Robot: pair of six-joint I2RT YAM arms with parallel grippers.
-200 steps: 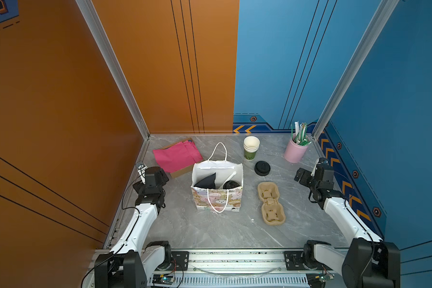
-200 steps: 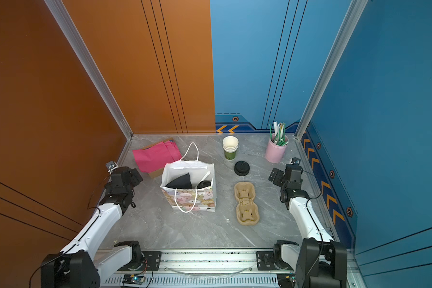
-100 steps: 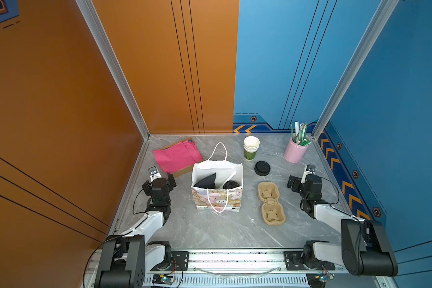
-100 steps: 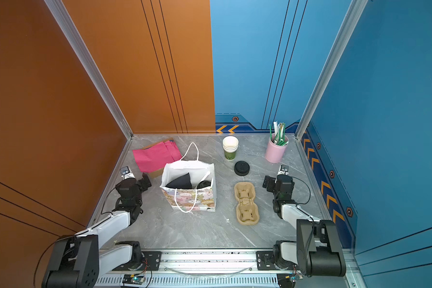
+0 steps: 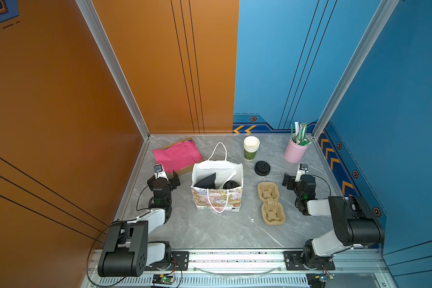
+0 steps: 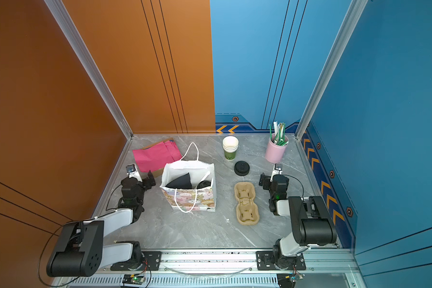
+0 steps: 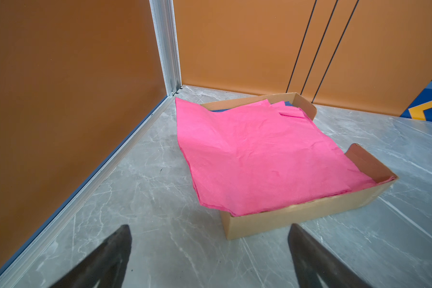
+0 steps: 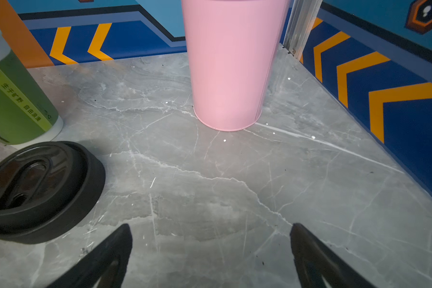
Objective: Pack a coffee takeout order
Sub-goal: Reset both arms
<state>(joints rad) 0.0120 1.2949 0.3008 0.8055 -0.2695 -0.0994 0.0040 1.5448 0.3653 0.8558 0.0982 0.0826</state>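
Note:
A patterned paper bag [image 5: 217, 197] [image 6: 192, 199] stands open in the middle of the table. Inside it I see a black napkin [image 5: 206, 182], a slim white straw [image 5: 228, 178] and a round black lid [image 5: 230, 185]; the cup under that lid is hidden by the bag wall. My left gripper [image 5: 168, 175] [image 7: 210, 229] hangs above the table to the left of the bag, open and empty, facing the pink napkins. To the right, my right gripper [image 5: 294, 178] [image 8: 210, 228] is also open and empty, over bare table.
A cardboard tray [image 7: 297, 219] of pink napkins [image 5: 176, 155] lies at the back left. A stack of lidless cups [image 5: 251, 148], a loose black lid [image 5: 262, 168] [image 8: 35, 189] and a pink straw holder [image 5: 296, 149] [image 8: 230, 64] stand at the back. A pulp cup carrier [image 5: 271, 203] lies right of the bag.
Both arms have brought their grippers slightly down and inward. The grippers stayed open and the things on the table have not moved.

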